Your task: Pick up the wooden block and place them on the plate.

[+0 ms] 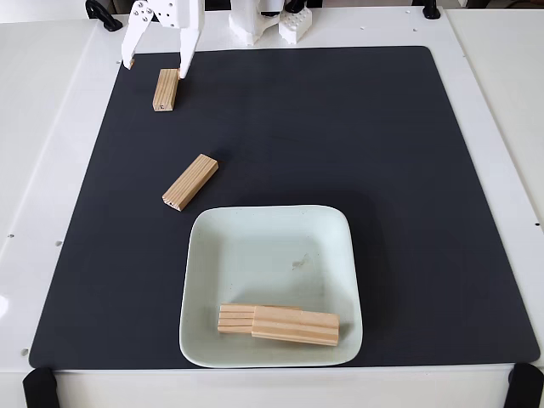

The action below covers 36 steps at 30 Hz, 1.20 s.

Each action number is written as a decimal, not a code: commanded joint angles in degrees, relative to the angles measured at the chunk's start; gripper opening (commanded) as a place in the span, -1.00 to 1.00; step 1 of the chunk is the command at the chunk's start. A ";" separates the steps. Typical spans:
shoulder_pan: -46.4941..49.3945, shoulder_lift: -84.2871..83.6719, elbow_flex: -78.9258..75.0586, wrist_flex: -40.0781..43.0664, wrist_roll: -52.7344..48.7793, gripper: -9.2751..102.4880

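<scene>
My white gripper (155,69) is at the mat's far left corner, open wide, with nothing held between its fingers. One wooden block (166,89) lies on the mat just in front of it, its far end touching or almost touching the right fingertip (183,73). A second wooden block (190,181) lies at an angle on the mat, between the first one and the plate. The pale square plate (255,246) sits near the front edge of the mat. Two more wooden blocks (293,325) lie on it side by side, partly overlapping, along its front rim.
A black mat (382,170) covers most of the white table. The arm's white base (255,21) stands at the far edge, in the middle. Black clamps (38,387) sit at the table's corners.
</scene>
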 commanded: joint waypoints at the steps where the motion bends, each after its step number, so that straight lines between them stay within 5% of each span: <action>1: 0.09 -2.20 -0.53 -0.97 0.26 -0.18; 27: -0.18 -6.06 -0.44 -5.01 0.26 -0.20; 36: 0.53 -6.06 -0.18 -6.59 0.26 -0.81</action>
